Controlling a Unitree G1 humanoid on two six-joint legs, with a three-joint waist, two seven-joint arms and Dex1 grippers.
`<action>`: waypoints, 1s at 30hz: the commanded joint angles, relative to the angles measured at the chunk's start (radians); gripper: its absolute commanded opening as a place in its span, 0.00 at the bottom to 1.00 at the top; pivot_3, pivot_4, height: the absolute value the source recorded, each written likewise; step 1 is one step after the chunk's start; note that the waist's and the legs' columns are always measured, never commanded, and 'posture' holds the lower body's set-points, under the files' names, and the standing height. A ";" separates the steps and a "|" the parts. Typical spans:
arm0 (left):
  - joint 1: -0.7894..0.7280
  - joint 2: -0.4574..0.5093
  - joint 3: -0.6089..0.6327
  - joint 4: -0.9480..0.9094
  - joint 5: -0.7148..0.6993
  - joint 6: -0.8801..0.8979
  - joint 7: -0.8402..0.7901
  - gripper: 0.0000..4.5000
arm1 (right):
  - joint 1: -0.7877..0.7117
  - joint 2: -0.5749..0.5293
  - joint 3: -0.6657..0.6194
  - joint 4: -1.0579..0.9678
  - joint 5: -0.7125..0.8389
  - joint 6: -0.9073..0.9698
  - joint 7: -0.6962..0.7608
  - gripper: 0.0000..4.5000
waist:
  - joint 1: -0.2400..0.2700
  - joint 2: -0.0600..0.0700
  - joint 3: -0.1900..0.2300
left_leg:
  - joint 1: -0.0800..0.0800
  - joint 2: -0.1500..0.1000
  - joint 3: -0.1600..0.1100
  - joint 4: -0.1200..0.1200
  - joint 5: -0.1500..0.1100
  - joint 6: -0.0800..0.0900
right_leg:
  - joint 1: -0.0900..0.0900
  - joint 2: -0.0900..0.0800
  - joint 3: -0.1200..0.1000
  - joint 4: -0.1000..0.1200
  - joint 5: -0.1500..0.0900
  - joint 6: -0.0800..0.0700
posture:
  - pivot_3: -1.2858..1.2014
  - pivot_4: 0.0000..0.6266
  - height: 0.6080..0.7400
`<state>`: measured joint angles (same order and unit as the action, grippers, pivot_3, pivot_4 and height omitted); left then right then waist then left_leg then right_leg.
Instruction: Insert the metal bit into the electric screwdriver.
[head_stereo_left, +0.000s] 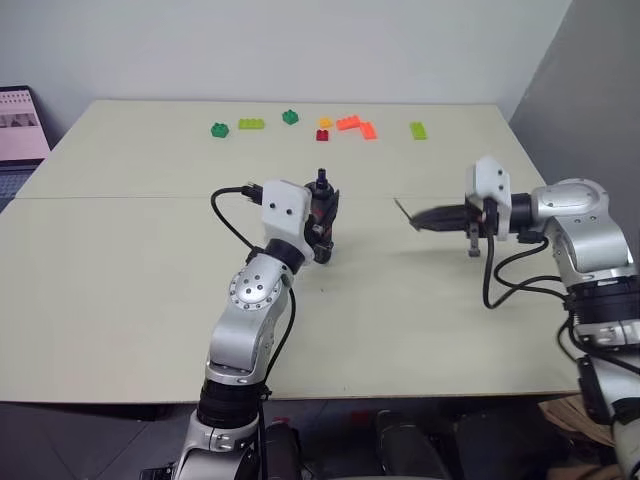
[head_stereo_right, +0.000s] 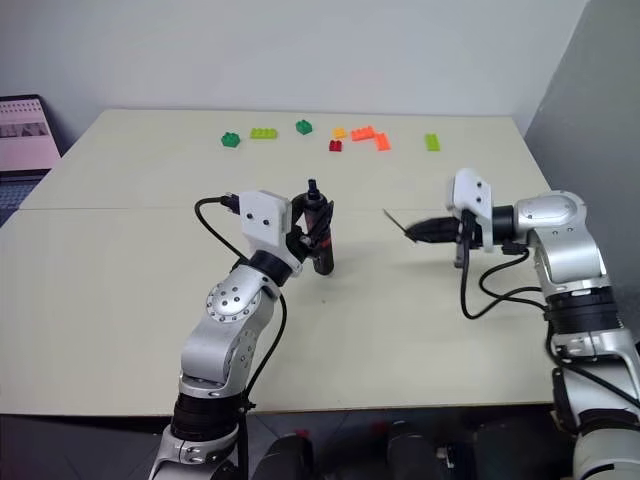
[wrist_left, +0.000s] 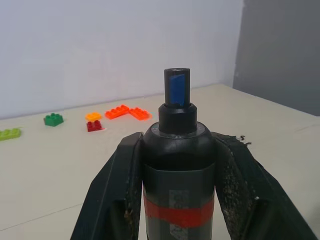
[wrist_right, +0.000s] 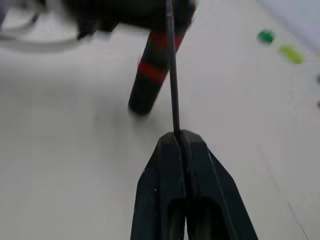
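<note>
My left gripper (head_stereo_left: 322, 228) is shut on the electric screwdriver (head_stereo_left: 321, 205) and holds it upright over the middle of the table. The tool has a dark body with a red band, and its narrow tip (wrist_left: 177, 87) points up. In the left wrist view the two fingers (wrist_left: 122, 180) clamp the body (wrist_left: 177, 165) from both sides. To the right, my right gripper (head_stereo_left: 418, 220) points left and is shut on the metal bit (head_stereo_left: 403, 210). This thin dark rod sticks out from the fingertips toward the screwdriver, with a gap between them. In the right wrist view the bit (wrist_right: 172, 75) runs from the shut gripper (wrist_right: 181, 137) toward the screwdriver (wrist_right: 155, 70).
Several toy bricks lie along the table's far side: green ones (head_stereo_left: 220, 129), a red one (head_stereo_left: 323, 134), orange ones (head_stereo_left: 355, 125) and a lime one (head_stereo_left: 418, 130). A pink-covered item (head_stereo_left: 20, 125) sits off the table's left edge. A grey wall stands to the right.
</note>
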<state>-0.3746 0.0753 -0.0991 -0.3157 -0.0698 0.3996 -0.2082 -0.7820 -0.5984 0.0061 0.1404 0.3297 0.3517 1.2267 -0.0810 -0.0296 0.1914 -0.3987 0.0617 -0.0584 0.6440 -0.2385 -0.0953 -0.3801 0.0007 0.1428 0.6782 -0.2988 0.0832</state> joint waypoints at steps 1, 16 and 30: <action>0.018 0.015 -0.005 -0.010 0.015 -0.065 -0.004 0.37 | -0.018 0.089 -0.118 -0.168 0.159 0.173 -0.200 0.00 | 0.001 0.000 0.000 | 0.000 0.000 0.000 0.000 0.000 0.000 | 0.000 0.000 0.000 0.000 0.000 0.000 | 0.52 0.24 1.00; 0.078 0.036 -0.020 0.011 0.025 -0.137 -0.008 0.37 | -0.065 0.218 -0.087 -0.202 0.219 0.230 -0.387 0.00 | -0.001 0.000 0.000 | -0.001 0.000 0.000 -0.001 0.000 0.000 | -0.002 0.001 0.000 0.000 0.000 0.000 | 0.52 0.24 1.00; 0.054 -0.009 -0.023 -0.007 0.095 -0.138 0.100 0.37 | -0.062 0.361 0.018 -0.264 0.131 0.191 -0.588 0.00 | -0.001 0.000 0.000 | -0.006 0.001 0.001 -0.002 0.000 0.000 | -0.008 0.001 0.000 0.000 0.000 0.000 | 0.52 0.24 1.00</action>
<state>-0.3034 0.0641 -0.1272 -0.3072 0.0030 0.2982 -0.1197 -0.8355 -0.2467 0.0254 -0.0786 0.4716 0.5659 0.6655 -0.0819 -0.0294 0.1914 -0.4042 0.0622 -0.0577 0.6417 -0.2386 -0.0952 -0.3884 0.0018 0.1432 0.6781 -0.2990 0.0834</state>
